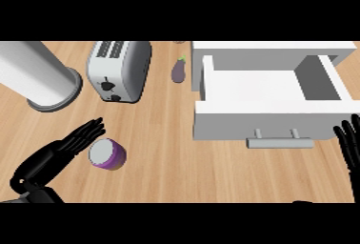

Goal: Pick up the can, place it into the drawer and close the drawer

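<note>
Starting at the left, we see a tall white cylinder with a grey base (42, 76) standing on the light wooden counter (169, 152), and below it our left hand (60, 152) with its fingers straight and released, just beside the short purple can with a pale lid (107, 154), which stands upright on the wood and is not yet grasped. Further along sit a silver two-slot toaster (121, 70) and a small purple eggplant (180, 70). Then comes the white drawer with a grey bar handle (271, 88), pulled open. At the right edge our right hand (349, 143) rests with fingers extended, holding nothing. We judge the can may tip over if our fingers nudge its side before curling round it.
</note>
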